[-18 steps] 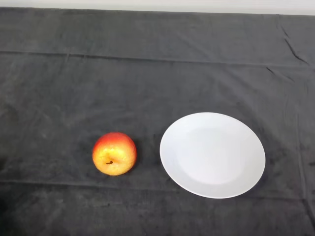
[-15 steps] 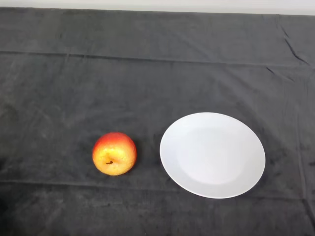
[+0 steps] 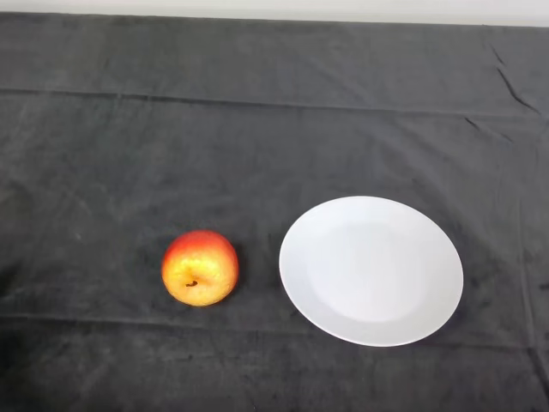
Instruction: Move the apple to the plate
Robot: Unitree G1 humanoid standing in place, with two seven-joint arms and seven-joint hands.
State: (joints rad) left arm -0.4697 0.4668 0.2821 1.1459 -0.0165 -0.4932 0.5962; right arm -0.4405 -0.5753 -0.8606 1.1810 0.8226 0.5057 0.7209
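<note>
You see the apple [image 3: 200, 268] sitting on the dark cloth, red over the top and yellow lower down, its stem end turned toward you. To its right lies the white round plate [image 3: 371, 270], flat and bare. The two are near each other but not touching.

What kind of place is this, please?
Probably a staged test table, not a home kitchen: a dark grey cloth covers it, and only a red-yellow apple and a bare white round plate lie there.

Apple [image 3: 200, 268] lies apart, left of white plate [image 3: 371, 270].
</note>
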